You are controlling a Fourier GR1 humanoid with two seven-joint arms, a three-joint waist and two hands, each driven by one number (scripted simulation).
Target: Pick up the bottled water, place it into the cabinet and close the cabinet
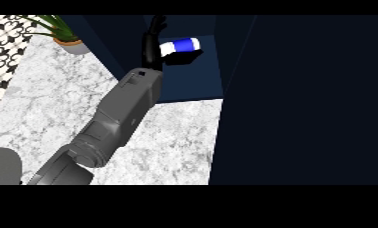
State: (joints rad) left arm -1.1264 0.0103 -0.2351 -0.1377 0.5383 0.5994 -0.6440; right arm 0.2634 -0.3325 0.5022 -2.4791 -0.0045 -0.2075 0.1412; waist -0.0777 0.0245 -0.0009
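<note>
Your left hand [153,42] is up inside the open cabinet [193,84], at the end of the grey forearm [125,109] that runs in from the lower left across the counter [59,97]. Its fingers stand nearly straight, pointing toward the back of the cabinet, while the thumb side reaches out to the right beneath the bottled water [181,46]. The bottle lies on its side in the cabinet, touching the hand along its left end; whether the thumb actually wraps it is hard to tell in the dark interior, but the hand looks spread rather than clenched.

The bottle shows a blue band with white at both ends; you can read no writing or brand on it.

Left of the cabinet, a potted plant [65,34] stands on the marbled counter near a black-and-white patterned floor [13,42]. Right of the cabinet opening, a broad dark panel [295,102] fills the view.
</note>
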